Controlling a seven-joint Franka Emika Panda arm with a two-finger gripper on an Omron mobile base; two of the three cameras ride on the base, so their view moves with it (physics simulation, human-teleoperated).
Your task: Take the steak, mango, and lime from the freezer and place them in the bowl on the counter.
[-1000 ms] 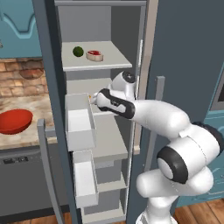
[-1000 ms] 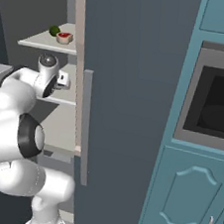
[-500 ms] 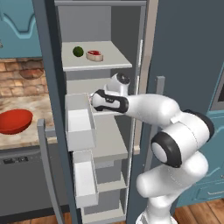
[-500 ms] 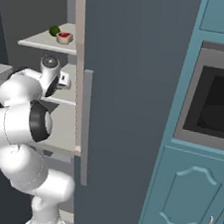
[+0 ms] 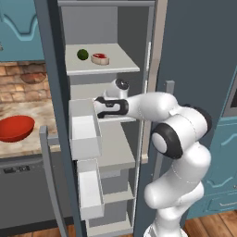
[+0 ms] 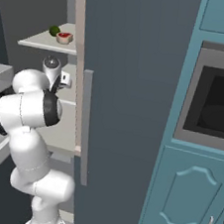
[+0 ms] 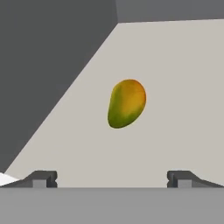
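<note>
The freezer [image 5: 199, 51] stands open. On its upper shelf lie the dark green lime [image 5: 82, 54] and the red steak [image 5: 100, 59], also seen as lime [image 6: 54, 30] and steak [image 6: 63, 38] from the right. My gripper [image 5: 97, 105] reaches onto the shelf below, above a pulled-out white drawer [image 5: 84, 127]. In the hand view the yellow-green mango [image 7: 127, 103] lies on the light grey shelf ahead of my gripper [image 7: 112, 179], which is open and holds nothing. The red bowl [image 5: 14, 128] sits on the beige counter [image 5: 28, 109] at the left.
A second white drawer [image 5: 90, 192] is pulled out lower down. The freezer door [image 6: 130, 61] stands open to the left of my arm. A dark dishwasher [image 5: 23, 194] sits under the counter. A wall oven [image 6: 217, 103] sits in teal cabinets at the right.
My hand has slid a little further left into the freezer shelf and the elbow has swung round. The jaws stayed open.
</note>
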